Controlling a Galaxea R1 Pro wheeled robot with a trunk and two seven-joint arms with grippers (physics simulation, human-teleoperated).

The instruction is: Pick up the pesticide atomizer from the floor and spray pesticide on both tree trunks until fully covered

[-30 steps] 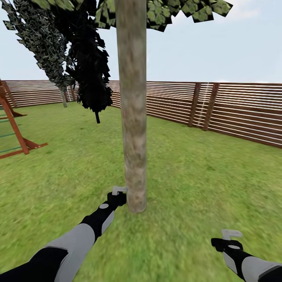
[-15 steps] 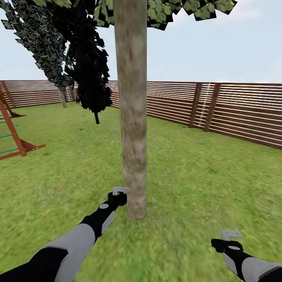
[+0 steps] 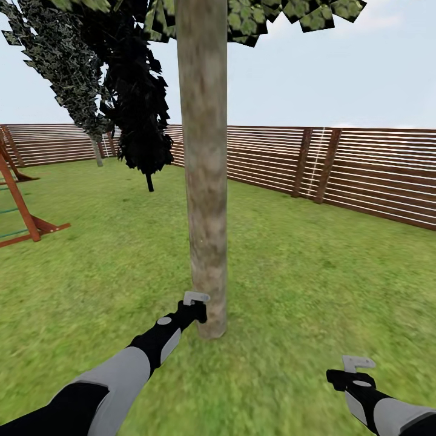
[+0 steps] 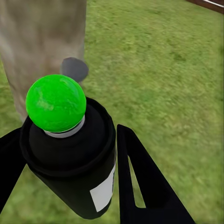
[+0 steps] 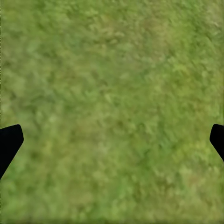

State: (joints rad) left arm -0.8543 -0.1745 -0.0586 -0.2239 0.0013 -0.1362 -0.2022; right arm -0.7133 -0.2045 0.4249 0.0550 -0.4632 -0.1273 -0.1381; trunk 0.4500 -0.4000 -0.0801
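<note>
Sprayer (image 4: 70, 149) clamped in left gripper (image 3: 195, 304), low at trunk (image 3: 204, 181) base, roughly 7 o'clock of it. Right gripper (image 3: 357, 370) spread, empty. Risk: nozzle so close coats only one low patch.

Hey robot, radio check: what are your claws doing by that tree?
Left claw shut on pesticide atomizer, low beside tree trunk. Right claw open over grass. Nothing in the way.

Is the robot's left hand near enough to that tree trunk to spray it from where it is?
Probably yes. The left hand holds the pesticide atomizer low beside the tree trunk, with nothing between them. The upper trunk looks beyond its present aim.
</note>
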